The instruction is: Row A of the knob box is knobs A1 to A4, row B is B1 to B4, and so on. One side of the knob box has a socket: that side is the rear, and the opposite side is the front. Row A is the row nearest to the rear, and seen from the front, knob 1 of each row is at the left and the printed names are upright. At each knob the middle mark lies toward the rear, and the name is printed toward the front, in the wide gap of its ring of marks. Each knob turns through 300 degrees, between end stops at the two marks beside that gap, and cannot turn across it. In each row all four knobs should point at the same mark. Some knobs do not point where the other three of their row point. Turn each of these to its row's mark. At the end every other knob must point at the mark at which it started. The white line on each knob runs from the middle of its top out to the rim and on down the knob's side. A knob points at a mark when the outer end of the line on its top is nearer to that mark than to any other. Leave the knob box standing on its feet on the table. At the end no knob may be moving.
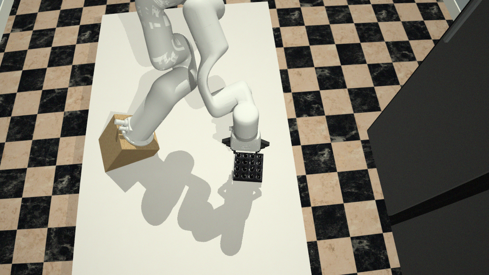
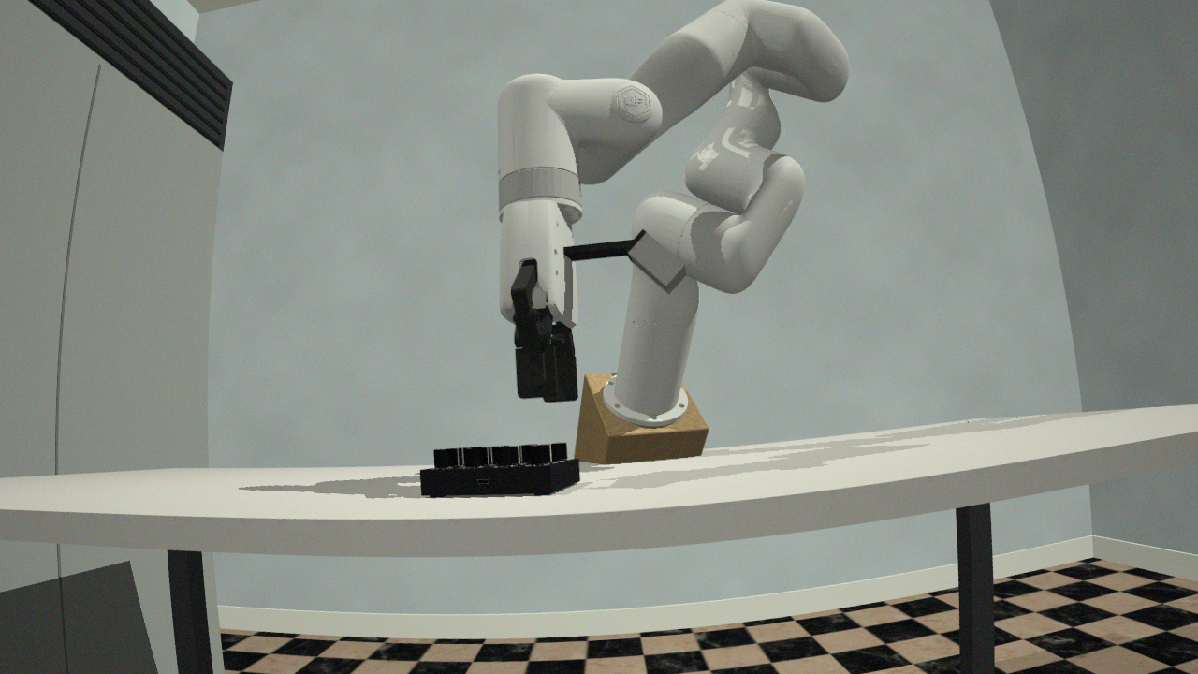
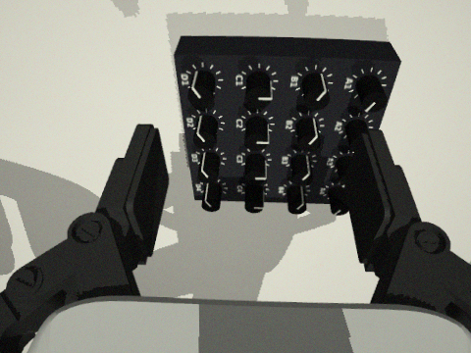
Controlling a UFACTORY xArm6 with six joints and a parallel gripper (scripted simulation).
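Wrist view showed the left finger [image 3: 140, 176] at the lower left of the frame, over bare table [image 3: 66, 73], and between the fingers, in the upper middle, stood the knob box [image 3: 288, 49] with its four rows of knobs. The right finger [image 3: 376, 190] overlapped the box's right column in the picture. The gripper [image 3: 255, 196] was spread wide and grasped nothing; judging by the exterior view it hung well above the knobs, probably so that it could shift to another knob without brushing any. White pointer lines were visible, and printed names such as D1 and A1 could be read. The box sat flat near the table's right edge in the top view, just below the wrist.
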